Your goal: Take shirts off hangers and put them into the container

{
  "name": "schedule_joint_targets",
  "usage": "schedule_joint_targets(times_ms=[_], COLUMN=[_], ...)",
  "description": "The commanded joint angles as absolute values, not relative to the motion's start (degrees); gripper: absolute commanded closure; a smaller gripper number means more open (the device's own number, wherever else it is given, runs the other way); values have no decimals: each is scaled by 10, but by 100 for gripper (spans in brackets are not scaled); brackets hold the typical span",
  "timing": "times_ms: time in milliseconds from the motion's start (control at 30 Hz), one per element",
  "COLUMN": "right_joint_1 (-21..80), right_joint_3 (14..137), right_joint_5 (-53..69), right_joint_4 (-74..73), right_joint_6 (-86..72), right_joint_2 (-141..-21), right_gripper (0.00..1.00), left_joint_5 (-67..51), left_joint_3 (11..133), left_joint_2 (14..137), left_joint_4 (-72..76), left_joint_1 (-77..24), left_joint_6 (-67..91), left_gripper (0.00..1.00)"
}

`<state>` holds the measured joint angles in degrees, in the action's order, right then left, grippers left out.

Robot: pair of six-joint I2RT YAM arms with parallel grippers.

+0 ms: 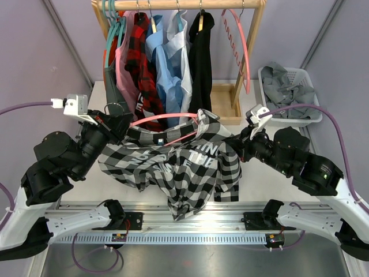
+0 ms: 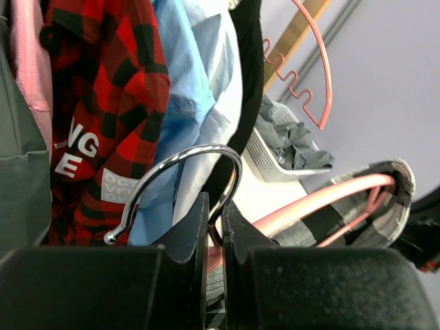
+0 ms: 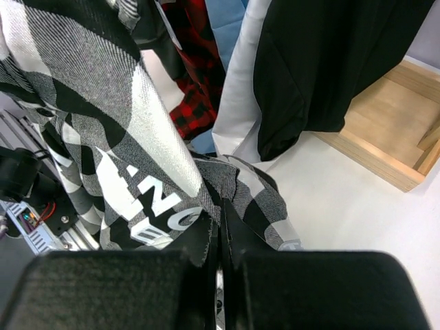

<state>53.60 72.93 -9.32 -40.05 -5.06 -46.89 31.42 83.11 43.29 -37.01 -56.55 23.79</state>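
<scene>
A black-and-white check shirt (image 1: 184,164) hangs on a pink hanger (image 1: 164,118) above the table, between my two arms. My left gripper (image 1: 119,123) is shut on the neck of that hanger's metal hook (image 2: 206,152); the left wrist view shows the jaws (image 2: 214,221) pinching the wire, with the pink hanger arm (image 2: 323,195) running off to the right. My right gripper (image 1: 237,144) is shut on a fold of the check shirt (image 3: 124,130) at its right side, cloth caught between the jaws (image 3: 221,214). The white container (image 1: 295,122) stands at the back right and holds a crumpled grey shirt (image 1: 285,86).
The wooden rail (image 1: 184,4) at the back carries a red-and-black check shirt (image 1: 141,63), light blue (image 1: 164,72), white (image 1: 185,55), black (image 1: 202,52) and pink (image 1: 123,69) shirts. An empty pink hanger (image 1: 241,49) and teal hangers (image 1: 112,17) also hang there.
</scene>
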Motion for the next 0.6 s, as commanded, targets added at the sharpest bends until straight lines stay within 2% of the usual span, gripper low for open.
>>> schedule_joint_targets(times_ms=[0,267,567], right_joint_1=[538,538,538], right_joint_3=[709,676,677], right_joint_5=[-132,-248,-272], right_joint_4=[-439,-513,-549], right_joint_6=[-79,-161,-196], right_joint_2=[-459,-516,-533], right_gripper=[100,100,100], left_joint_5=[427,536,525], left_joint_3=[833,725,679], left_joint_2=[399,298,257], left_joint_4=[-259,-80,-33], left_joint_1=[-562,-562,-562], left_joint_6=[235,225,236], left_gripper=[100,100,100])
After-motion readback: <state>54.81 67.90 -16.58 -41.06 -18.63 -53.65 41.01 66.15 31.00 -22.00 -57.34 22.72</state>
